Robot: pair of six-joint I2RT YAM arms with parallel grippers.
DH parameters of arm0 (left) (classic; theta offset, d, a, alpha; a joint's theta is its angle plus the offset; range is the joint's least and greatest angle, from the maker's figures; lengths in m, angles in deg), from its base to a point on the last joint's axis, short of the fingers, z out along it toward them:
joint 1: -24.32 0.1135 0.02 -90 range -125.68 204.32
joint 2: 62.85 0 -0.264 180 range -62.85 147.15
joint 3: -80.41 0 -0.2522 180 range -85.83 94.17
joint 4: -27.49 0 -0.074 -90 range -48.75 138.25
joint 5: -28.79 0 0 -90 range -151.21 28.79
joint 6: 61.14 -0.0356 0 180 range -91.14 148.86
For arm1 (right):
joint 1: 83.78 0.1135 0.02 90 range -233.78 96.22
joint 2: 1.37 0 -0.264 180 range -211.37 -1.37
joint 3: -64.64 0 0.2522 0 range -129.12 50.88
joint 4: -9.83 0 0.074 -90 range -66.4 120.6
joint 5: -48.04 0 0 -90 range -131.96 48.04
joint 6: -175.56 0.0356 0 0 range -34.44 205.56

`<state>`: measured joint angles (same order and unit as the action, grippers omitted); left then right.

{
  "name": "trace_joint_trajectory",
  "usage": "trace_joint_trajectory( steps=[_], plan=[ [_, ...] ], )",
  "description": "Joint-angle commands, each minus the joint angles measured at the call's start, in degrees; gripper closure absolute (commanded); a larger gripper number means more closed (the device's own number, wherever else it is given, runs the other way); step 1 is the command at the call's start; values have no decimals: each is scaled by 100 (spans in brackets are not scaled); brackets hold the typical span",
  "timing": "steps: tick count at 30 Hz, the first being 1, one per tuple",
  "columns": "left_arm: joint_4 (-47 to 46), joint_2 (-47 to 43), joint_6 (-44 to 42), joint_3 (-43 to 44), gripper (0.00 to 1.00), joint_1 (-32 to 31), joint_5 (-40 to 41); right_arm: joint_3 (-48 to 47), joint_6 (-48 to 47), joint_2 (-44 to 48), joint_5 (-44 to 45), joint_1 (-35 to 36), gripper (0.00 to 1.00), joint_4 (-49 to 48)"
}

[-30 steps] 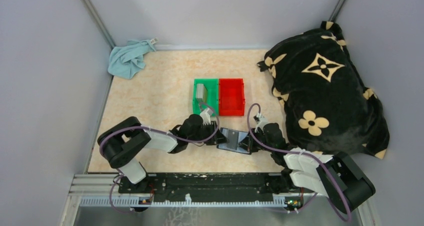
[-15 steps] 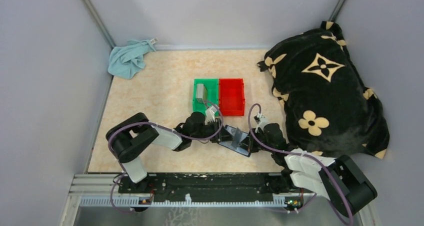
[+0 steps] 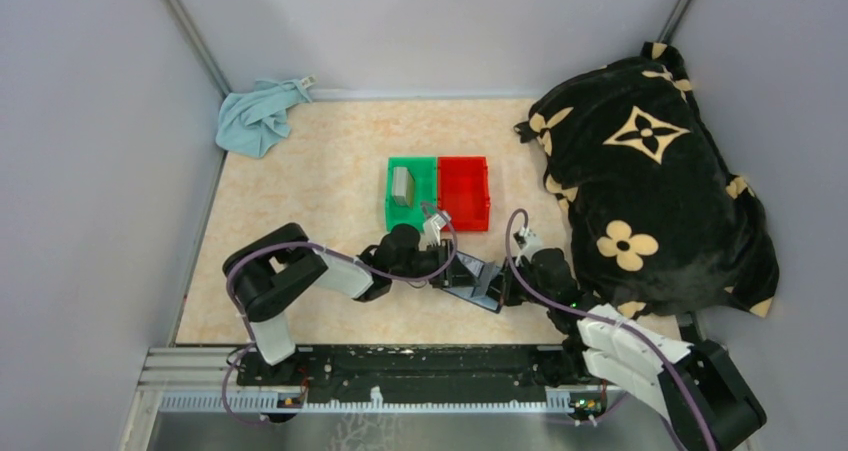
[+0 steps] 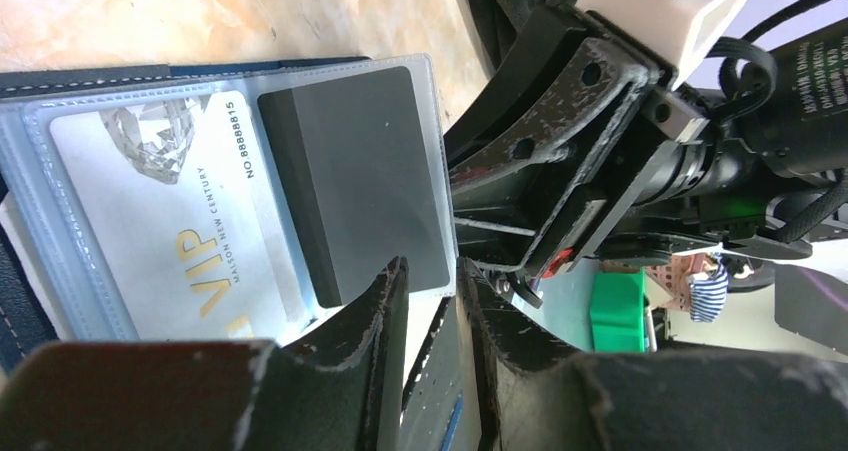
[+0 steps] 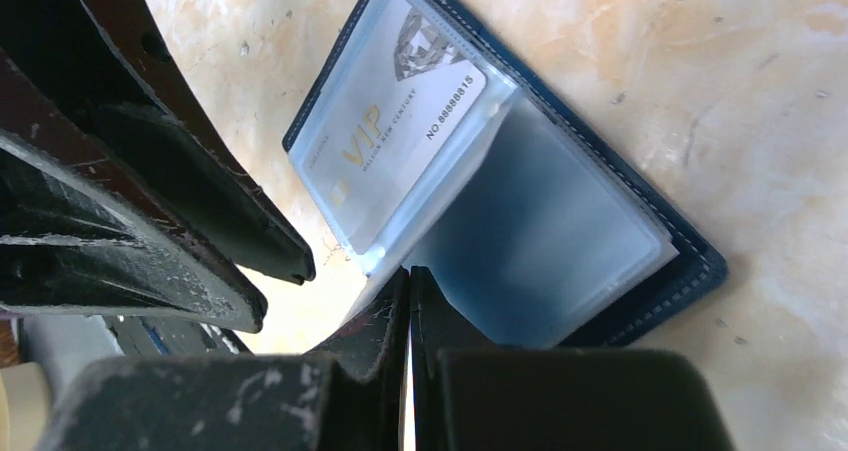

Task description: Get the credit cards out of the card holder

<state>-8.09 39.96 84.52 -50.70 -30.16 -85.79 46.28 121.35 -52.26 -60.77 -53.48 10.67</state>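
The navy card holder lies open between my two grippers, flat on the table with one sleeve leaf lifted. Its clear sleeves hold a silver VIP credit card and a dark grey card. My left gripper is partly closed, with nothing held between its fingers, just below the dark card's corner. My right gripper is shut on the edge of a clear sleeve leaf that looks empty. A grey box rests in the green bin.
A red bin sits against the green bin's right side, just beyond the grippers. A black flower-patterned blanket fills the right of the table. A light blue cloth lies in the far left corner.
The left gripper has moved right, but the card holder has stayed about where it was. The holder still lies open. The right gripper has stayed about where it was.
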Motion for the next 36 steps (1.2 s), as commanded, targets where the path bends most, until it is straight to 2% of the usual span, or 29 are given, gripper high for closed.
trace_joint_trajectory(
  steps=[1, 8, 11, 17, 20, 23, 26, 30, 36],
  plan=[
    [-250, 148, -12, 134, 70, -56, -126, -359, -49, 676, 392, -70, 100, 730],
    [-370, 153, 1, 69, 70, -74, -91, -1024, 165, 2367, 2408, -104, 100, 2876],
    [-276, -105, -160, -14, 70, -61, 53, -1308, 110, 2719, 2696, -104, 100, 3235],
    [485, -535, -557, -34, 71, 235, 331, -1319, 102, 2261, 1949, -104, 100, 2669],
    [953, -672, -754, -114, 84, 463, 507, -1147, 219, 1791, 1581, -99, 99, 2247],
    [1548, -919, -1091, -210, 100, 587, 871, -964, 355, 1535, 1400, -104, 92, 1818],
    [2037, -1138, -1408, -247, 100, 607, 1222, -833, 454, 1283, 1274, -100, 78, 1513],
    [2243, -1197, -1522, -227, 100, 601, 1221, -689, 584, 882, 1050, -91, 65, 1176],
    [1971, -956, -1400, -221, 100, 565, 945, -428, 783, 595, 943, 10, 63, 796]
  ],
)
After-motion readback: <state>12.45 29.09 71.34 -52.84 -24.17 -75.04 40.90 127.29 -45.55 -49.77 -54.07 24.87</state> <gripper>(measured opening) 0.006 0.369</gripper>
